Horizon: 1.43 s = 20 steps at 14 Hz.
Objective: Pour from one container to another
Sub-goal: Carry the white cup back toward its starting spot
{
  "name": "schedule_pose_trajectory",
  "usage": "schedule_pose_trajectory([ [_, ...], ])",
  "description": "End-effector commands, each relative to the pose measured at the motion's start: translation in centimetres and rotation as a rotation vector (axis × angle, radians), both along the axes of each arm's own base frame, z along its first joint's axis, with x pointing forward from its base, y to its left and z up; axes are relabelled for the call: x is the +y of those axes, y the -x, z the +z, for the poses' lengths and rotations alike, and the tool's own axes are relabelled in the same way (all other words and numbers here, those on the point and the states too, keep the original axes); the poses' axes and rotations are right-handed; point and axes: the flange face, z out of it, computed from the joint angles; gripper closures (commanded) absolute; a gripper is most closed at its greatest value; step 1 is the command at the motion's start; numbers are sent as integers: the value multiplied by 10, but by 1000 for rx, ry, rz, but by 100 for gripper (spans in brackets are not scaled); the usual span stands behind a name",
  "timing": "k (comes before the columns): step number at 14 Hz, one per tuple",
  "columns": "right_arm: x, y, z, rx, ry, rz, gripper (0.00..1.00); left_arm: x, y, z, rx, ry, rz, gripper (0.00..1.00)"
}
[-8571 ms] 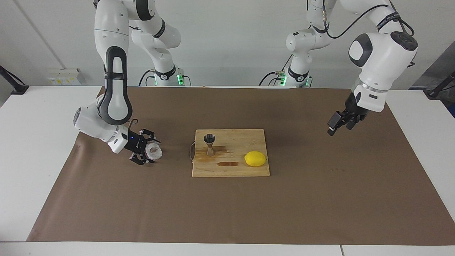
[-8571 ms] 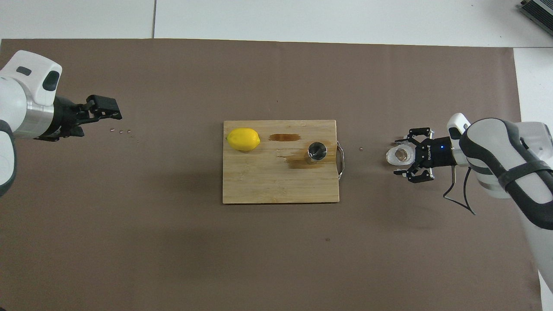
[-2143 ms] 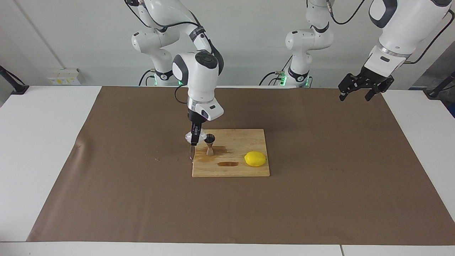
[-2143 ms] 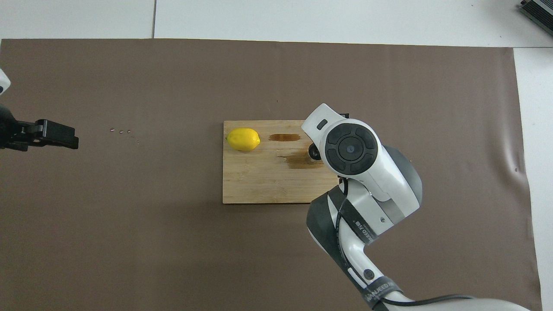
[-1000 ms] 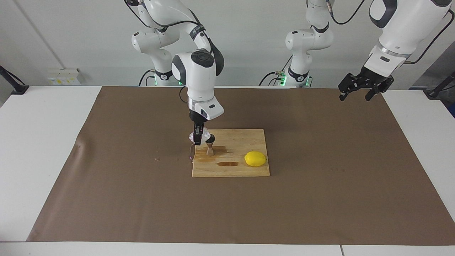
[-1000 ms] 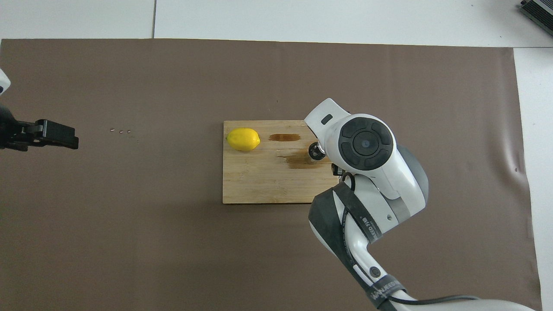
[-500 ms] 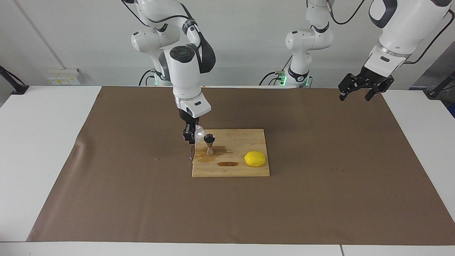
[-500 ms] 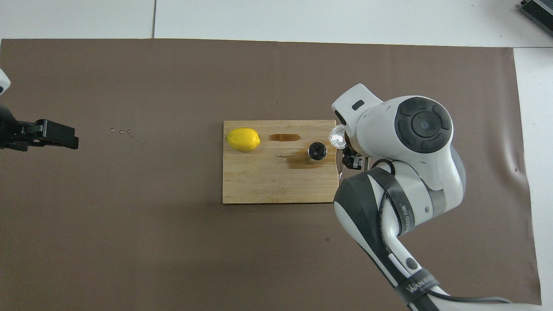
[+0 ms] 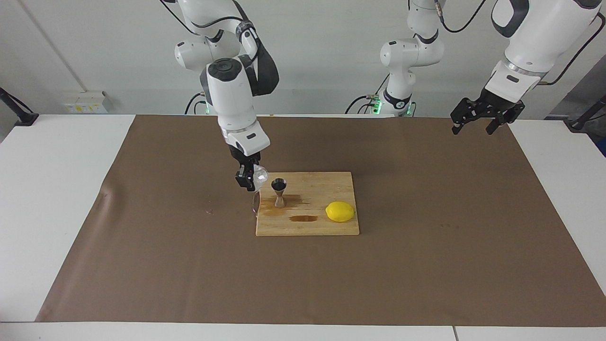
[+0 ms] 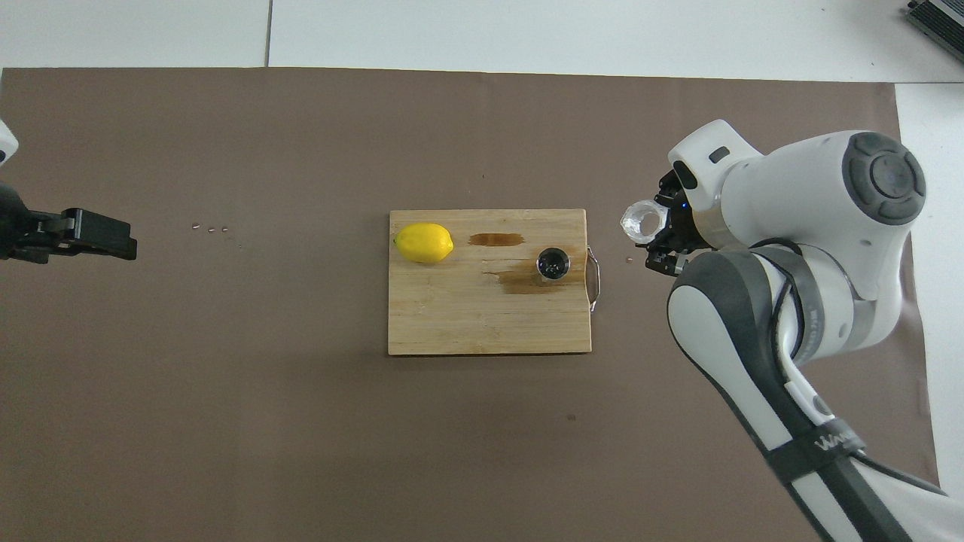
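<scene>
The steel jigger stands upright on the wooden cutting board, near the board's handle end. My right gripper is shut on the clear glass cup and holds it in the air over the brown mat, just off the handle end of the board and beside the jigger. The cup's open mouth shows from above. My left gripper waits open and empty, raised over the mat at the left arm's end.
A yellow lemon lies on the board toward the left arm's end. Wet brown stains mark the wood around the jigger. The board's metal handle sticks out toward the cup. Tiny specks dot the mat.
My right gripper has swung the cup away from over the jigger, toward the right arm's end of the table, and the jigger now shows fully from above. The left arm has moved up and back.
</scene>
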Motion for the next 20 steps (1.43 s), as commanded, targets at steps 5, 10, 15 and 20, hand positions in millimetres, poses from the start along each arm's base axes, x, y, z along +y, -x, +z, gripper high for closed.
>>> schedule_pose_trajectory([
  [5,-104,22,-64,23,-109,-9,70,4,9,1,5,-23,-2,0],
  [10,-128,31,-119,-38,-237,-66,70,4,9,1,5,-23,-2,0],
  [15,-140,40,-172,-29,-277,29,70,4,9,1,5,-23,-2,0],
  [20,-146,39,-179,-45,-283,53,0,3,9,1,5,-23,-2,0],
])
